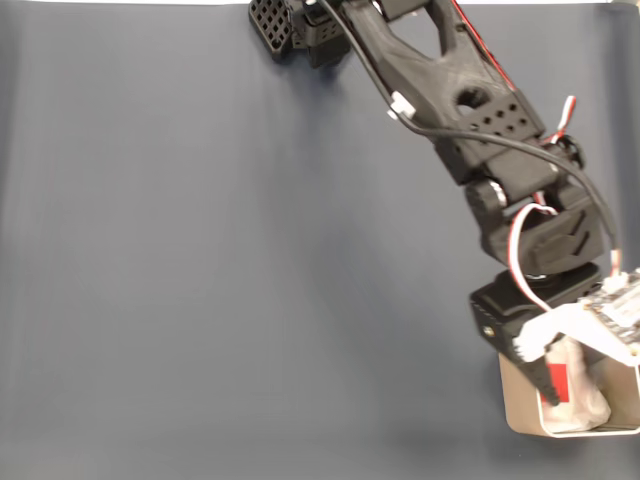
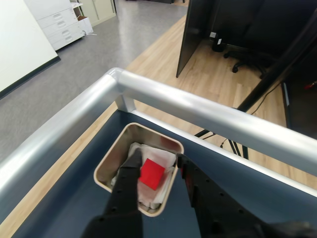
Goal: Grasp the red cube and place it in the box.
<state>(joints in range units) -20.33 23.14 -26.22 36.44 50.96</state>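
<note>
Gripper (image 2: 157, 166): fingers parted, hovering over box (image 2: 106, 163). Red cube (image 2: 151, 174): between the fingers, apparently loose of both, on white padding (image 2: 148, 151) inside box. Step in hand: release, seemingly done. Advice: lift straight up, fingers kept wide, clear of near box wall.

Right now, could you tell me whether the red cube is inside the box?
Inside: the red cube lies on white padding within the box walls.
</note>
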